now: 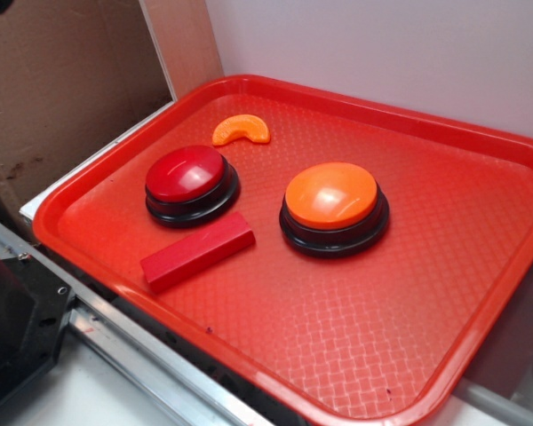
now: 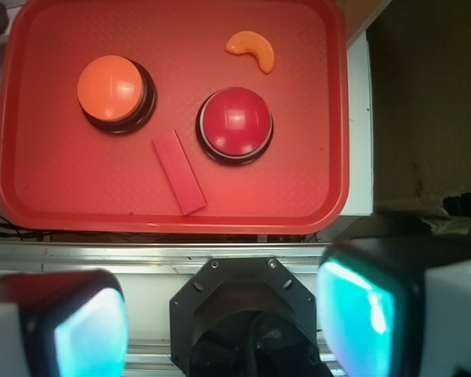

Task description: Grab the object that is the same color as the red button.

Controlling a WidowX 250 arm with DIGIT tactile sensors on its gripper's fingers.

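Your jaws are standing wide apart with nothing between them: in the wrist view the two pads are showing at the bottom corners of the frame, one (image 2: pixel 90 334) on the left and one on the right, and the gripper (image 2: pixel 224 330) is hanging back over the robot's black base (image 2: pixel 243 314), well short of the tray. In the exterior view the jaws are not showing at all.

So you are looking at a task that has not begun in any way that counts. The red block (image 1: pixel 197 250) (image 2: pixel 178 172) is lying flat and untouched on the red tray (image 1: pixel 480 142) (image 2: pixel 330 118), toward the tray's long edge nearest the robot, slanting across it. One end is sitting just beside the red button (image 1: pixel 188 177) (image 2: pixel 235 123), though I cannot tell whether the two are touching.

Further out, the orange button (image 1: pixel 331 200) (image 2: pixel 112 89) is sitting on the block's other side, near but apart. The orange crescent (image 1: pixel 241 130) (image 2: pixel 252 47) is resting beyond the red button, toward the far edge.

Everything is remaining for you: travelling out over the tray, turning the jaws across the block's narrow width, descending, closing and lifting. The red button's closeness is, I judge, leaving little room for a pad at that end, so the block's free middle is looking like the safer spot.
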